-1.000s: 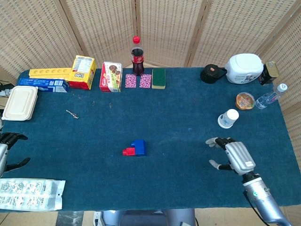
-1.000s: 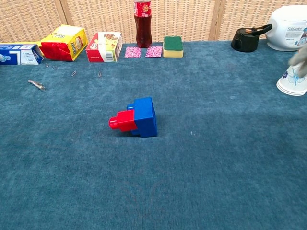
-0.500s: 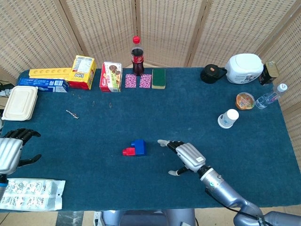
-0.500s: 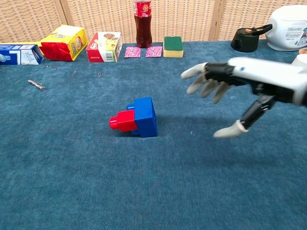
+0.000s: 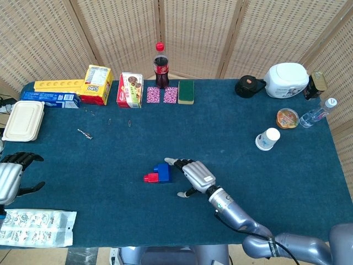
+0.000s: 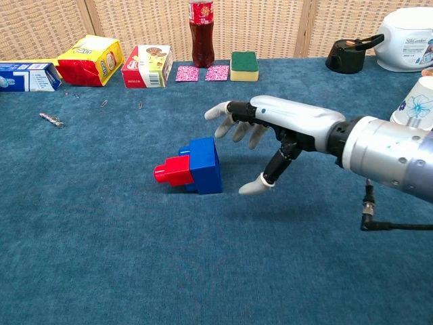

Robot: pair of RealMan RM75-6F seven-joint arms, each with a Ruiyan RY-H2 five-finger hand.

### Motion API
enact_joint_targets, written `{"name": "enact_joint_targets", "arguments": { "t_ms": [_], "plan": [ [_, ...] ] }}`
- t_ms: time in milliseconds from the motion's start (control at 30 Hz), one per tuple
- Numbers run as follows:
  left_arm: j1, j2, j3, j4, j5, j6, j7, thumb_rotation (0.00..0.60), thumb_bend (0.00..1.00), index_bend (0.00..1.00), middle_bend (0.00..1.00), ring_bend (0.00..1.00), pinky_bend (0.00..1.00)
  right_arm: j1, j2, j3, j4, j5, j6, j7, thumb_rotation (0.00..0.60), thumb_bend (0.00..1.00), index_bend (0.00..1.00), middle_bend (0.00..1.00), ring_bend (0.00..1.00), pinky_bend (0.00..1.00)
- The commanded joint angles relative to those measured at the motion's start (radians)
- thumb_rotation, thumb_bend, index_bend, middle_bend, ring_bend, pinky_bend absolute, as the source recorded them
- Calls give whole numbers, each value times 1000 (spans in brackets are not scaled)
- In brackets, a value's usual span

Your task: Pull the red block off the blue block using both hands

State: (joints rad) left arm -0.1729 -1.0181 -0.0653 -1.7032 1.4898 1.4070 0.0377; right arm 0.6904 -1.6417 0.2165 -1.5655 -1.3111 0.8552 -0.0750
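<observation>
While spread and holding nothing, right hand [image 6: 270,132] near blue block [image 6: 205,164], left hand [image 5: 11,178] likewise released

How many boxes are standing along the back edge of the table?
4: a long yellow box far left, blue box before it, yellow Lipo box, then a red-and-white box. Others may sit out of view.
</observation>
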Motion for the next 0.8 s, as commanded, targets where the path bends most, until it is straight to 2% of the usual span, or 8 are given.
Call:
{"name": "enact_joint_targets", "arguments": {
  "t_ms": [33, 433, 633, 800],
  "plan": [
    [2, -2, 0, 11, -3, 2, -14, 600, 128, 389, 414, 318, 347, 27, -23, 16, 25, 39, -20, -26, 600, 168, 93, 204, 237, 277],
    [4, -3, 3, 41, -5, 2, -47, 600, 128, 390, 414, 317, 346, 104, -76, 39, 95, 133, -79, -71, 600, 169, 100, 216, 250, 277],
    [9, 0, 6, 55, -13, 1, -62, 600, 128, 389, 414, 314, 346, 128, -121, 49, 147, 165, -76, -72, 600, 183, 267, 305, 349, 304],
    [12, -1, 6, 68, -17, 2, -75, 600, 128, 390, 414, 313, 346, 140, -162, 61, 185, 184, -61, -59, 600, 202, 430, 419, 483, 387]
  ]
}}
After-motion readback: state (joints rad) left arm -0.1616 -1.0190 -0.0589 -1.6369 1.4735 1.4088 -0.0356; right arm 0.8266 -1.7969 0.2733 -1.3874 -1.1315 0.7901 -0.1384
